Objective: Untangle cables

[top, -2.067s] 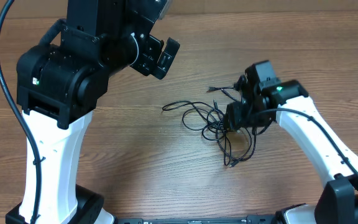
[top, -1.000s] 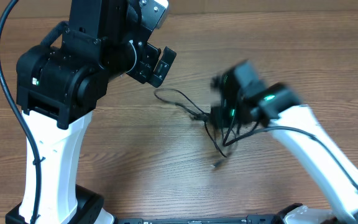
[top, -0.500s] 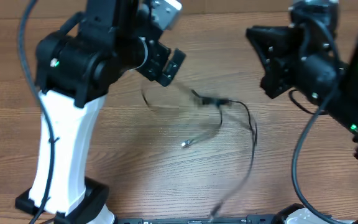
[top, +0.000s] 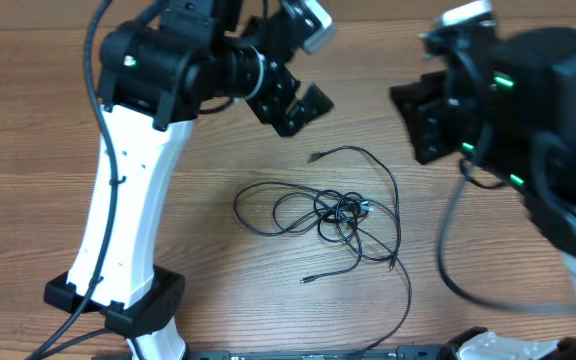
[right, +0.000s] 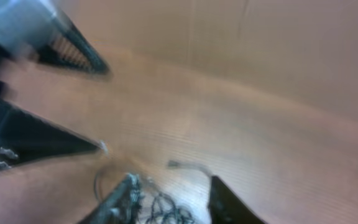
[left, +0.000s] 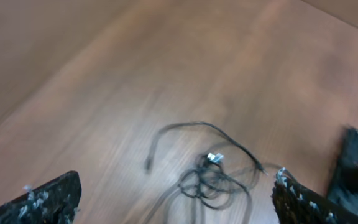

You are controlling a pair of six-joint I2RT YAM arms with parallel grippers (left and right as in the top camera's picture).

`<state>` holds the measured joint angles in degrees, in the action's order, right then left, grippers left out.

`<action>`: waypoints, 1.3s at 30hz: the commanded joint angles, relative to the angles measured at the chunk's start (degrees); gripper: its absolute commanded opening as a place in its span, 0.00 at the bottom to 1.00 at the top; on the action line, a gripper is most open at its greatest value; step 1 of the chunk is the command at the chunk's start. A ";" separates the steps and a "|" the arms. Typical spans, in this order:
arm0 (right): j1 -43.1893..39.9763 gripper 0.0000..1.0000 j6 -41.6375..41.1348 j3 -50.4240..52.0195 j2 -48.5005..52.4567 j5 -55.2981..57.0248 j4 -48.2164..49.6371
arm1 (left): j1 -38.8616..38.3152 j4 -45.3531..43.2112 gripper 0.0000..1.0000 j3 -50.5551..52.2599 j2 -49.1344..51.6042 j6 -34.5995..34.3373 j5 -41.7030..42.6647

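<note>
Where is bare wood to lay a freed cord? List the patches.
Free: the wood between the left arm's white column and the cables; the far-left stretch of the table. Crowded: the centre tangle, and above it between the left gripper and right gripper.

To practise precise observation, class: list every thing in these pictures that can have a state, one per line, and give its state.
cables: lying on the table, tangled at the middle, plug ends free, held by neither gripper
left gripper: open wide, empty, raised above the cables
right gripper: open, empty, raised above the table
</note>
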<state>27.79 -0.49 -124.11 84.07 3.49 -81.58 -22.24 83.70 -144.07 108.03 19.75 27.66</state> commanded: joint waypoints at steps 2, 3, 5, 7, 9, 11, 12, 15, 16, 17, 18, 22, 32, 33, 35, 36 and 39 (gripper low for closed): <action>-0.15 0.42 -1.64 6.12 3.82 -1.64 1.53 | 4.42 -3.23 0.99 -1.88 -6.51 -9.14 -6.40; -0.15 0.47 -1.66 7.78 4.35 -3.74 2.45 | 5.79 -3.98 0.99 -1.88 -7.74 -10.73 -6.71; -0.15 0.52 -4.09 11.52 5.31 -7.54 4.59 | 7.96 -4.50 1.00 -1.88 -9.49 -12.74 -7.19; -0.11 0.53 -8.15 16.81 6.03 -8.70 7.52 | 9.88 -4.39 1.00 -1.88 -10.82 -13.29 -7.34; -0.11 0.48 -15.39 22.80 6.36 -6.78 10.34 | 11.52 -4.28 1.00 -1.88 -11.69 -14.10 -8.07; -0.24 0.15 -27.89 29.11 6.38 -3.91 13.18 | 12.83 -4.26 1.00 -1.88 -12.20 -15.26 -9.07; -0.26 0.04 -36.11 33.00 6.38 -3.54 15.41 | 13.33 -4.24 1.00 -1.88 -12.28 -15.28 -9.01; -0.02 0.09 -49.62 40.94 6.38 -5.40 21.97 | 13.68 -4.11 1.00 -1.88 -12.26 -15.02 -9.05; 0.22 0.15 -52.24 43.60 6.38 -6.80 24.98 | 13.68 -4.00 1.00 -1.86 -12.26 -14.99 -9.11; 0.50 0.19 -54.16 45.92 6.38 -8.11 27.93 | 13.68 -3.80 1.00 -1.86 -12.26 -14.97 -9.25; 0.83 0.32 -56.00 48.09 6.38 -9.25 30.69 | 13.68 -3.54 1.00 -1.86 -12.26 -14.49 -9.25; 2.51 0.81 -62.84 54.69 6.40 -9.99 38.42 | 13.68 -1.60 1.00 -1.86 -12.26 -12.50 -10.82; 5.70 0.81 -77.07 63.65 6.38 -8.04 40.98 | 13.68 3.08 1.00 -1.86 -12.26 -11.87 -16.26; 6.23 0.80 -78.34 64.54 6.38 -8.07 41.05 | 13.68 3.32 1.00 -1.86 -12.26 -11.54 -16.22; 7.08 0.80 -80.59 65.70 6.40 -8.07 41.03 | 13.68 3.50 1.00 -1.86 -12.26 -11.43 -16.24; 7.48 0.80 -81.88 66.16 6.38 -8.07 40.96 | 13.68 3.52 1.00 -1.86 -12.26 -11.41 -16.24; 7.89 0.80 -85.33 67.17 6.40 -8.07 40.39 | 13.68 3.52 1.00 -1.86 -12.26 -11.41 -16.15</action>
<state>35.07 -79.18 -57.91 90.72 -5.26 -41.15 -8.88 87.29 -145.67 95.70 7.05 12.29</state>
